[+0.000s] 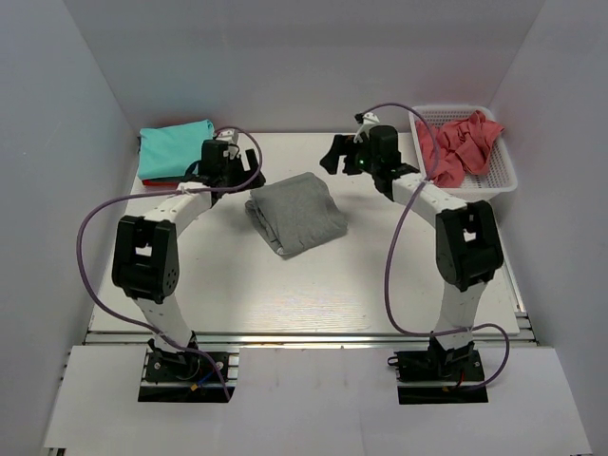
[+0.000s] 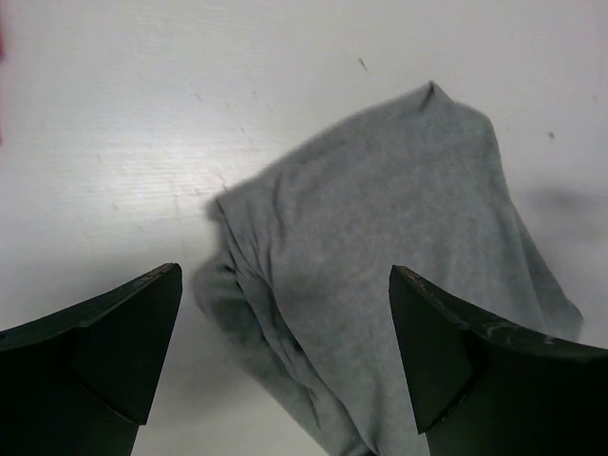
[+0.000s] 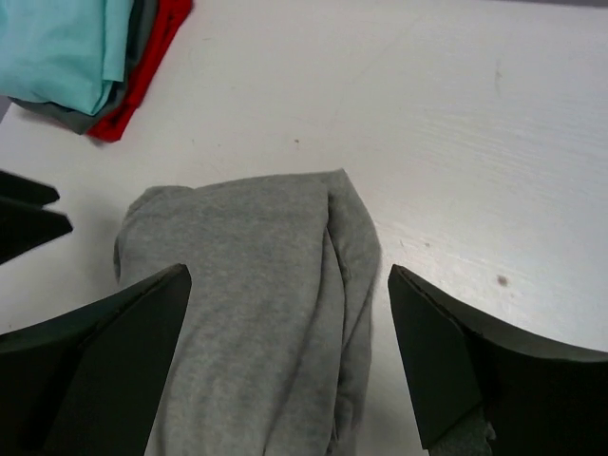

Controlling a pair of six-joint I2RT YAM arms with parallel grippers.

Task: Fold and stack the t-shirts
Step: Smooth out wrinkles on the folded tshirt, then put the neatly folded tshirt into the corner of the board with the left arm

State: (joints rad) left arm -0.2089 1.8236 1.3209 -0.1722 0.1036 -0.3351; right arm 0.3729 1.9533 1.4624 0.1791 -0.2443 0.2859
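While both arms reach out over the white table [image 1: 380, 275], a grey t-shirt [image 1: 296, 213] lies folded in the middle of it, between the two grippers. It is a thick, soft bundle, and it sits a bit crooked, with its layered edges bunched along one side. The left gripper [image 1: 249, 177] hangs just beside the far left corner of the shirt. Its jaws are wide open and they hold nothing. In the left wrist view, its two dark fingers [image 2: 114, 332] stand far apart, and the grey cloth shows in the gap between them, down on the table. The right gripper [image 1: 334, 155] is near the far right side of the shirt, but a little apart from it. Its jaws are wide open too, and nothing is in them. In the right wrist view, its fingers [image 3: 104, 351] are spread wide, with the grey shirt lying flat below. In the far left corner of the table, a teal t-shirt [image 1: 174, 147] sits folded on top of a red t-shirt [image 1: 155, 180], so only the red edge peeks out. In the far right corner is a white basket [image 1: 503, 176], and a coral-pink t-shirt [image 1: 461, 142] lies crumpled inside it.
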